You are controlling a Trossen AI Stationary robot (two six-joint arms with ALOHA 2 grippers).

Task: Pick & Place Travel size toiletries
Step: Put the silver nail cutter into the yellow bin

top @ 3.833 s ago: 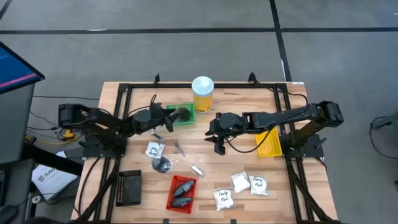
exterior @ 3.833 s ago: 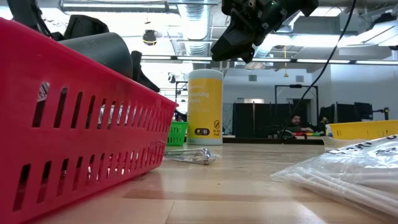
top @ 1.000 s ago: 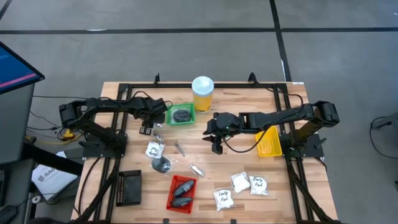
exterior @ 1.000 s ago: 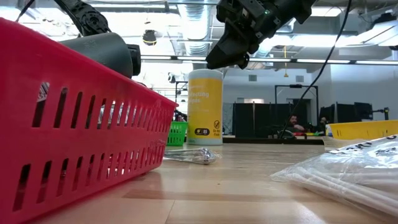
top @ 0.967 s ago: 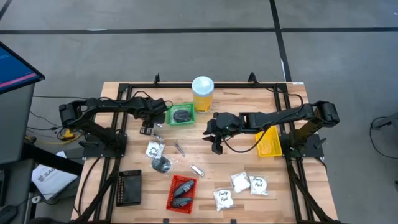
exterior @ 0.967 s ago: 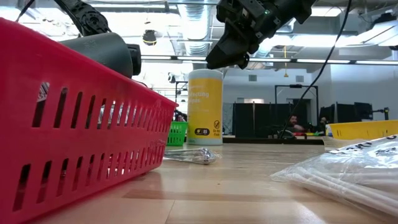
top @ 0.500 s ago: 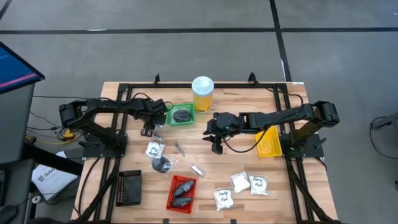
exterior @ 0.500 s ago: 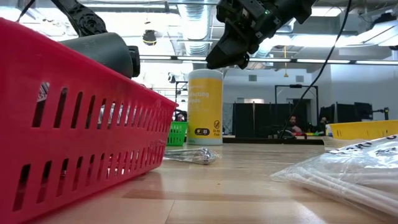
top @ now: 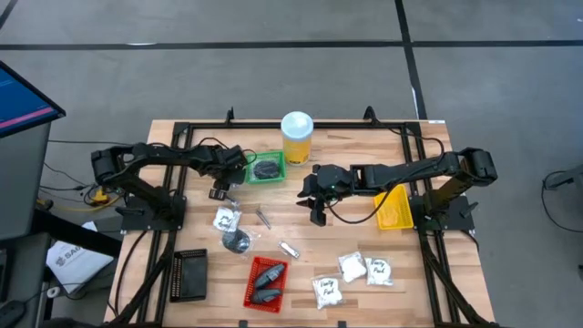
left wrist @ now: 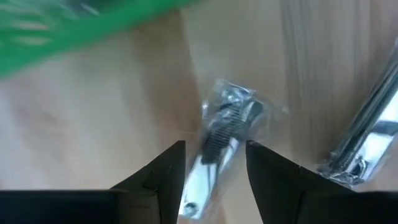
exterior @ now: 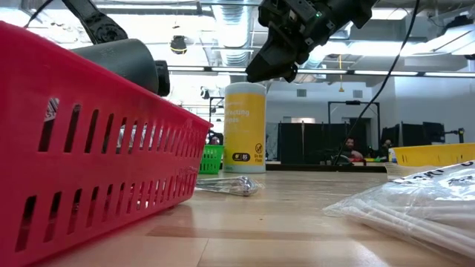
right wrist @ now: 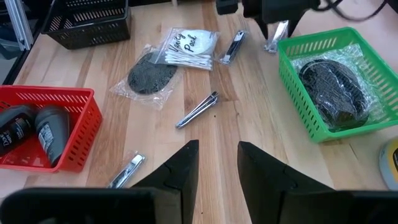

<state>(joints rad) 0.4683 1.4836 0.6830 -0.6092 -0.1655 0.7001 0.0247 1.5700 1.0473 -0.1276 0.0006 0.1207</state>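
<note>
My left gripper (top: 219, 189) is open, low over the table just left of the green tray (top: 248, 169); its fingers (left wrist: 168, 168) stand on either side of a small silvery clipper in a clear wrapper (left wrist: 224, 124), which lies flat on the wood. A wrapped dark puck (right wrist: 333, 81) lies in the green tray. My right gripper (top: 319, 217) hangs open and empty above the table's middle. A white sachet (right wrist: 186, 43), a dark puck (right wrist: 152, 74) and loose silvery clippers (right wrist: 198, 109) lie on the table. Two dark bottles (right wrist: 37, 127) lie in the red tray (top: 250, 293).
A tall yellow jar (top: 297, 137) stands behind the green tray. A black tray (top: 189, 273) sits near the front left, a yellow tray (top: 393, 208) under my right arm. Three white sachets (top: 352, 266) lie at the front right. A second silvery tool (left wrist: 367, 143) lies close to my left gripper.
Since the earliest frame my left gripper has gone from above the green tray toward the table's left and down beside it; the wrapped dark puck now lies in the tray. In the last second it has only shifted slightly. My right gripper has kept still.
</note>
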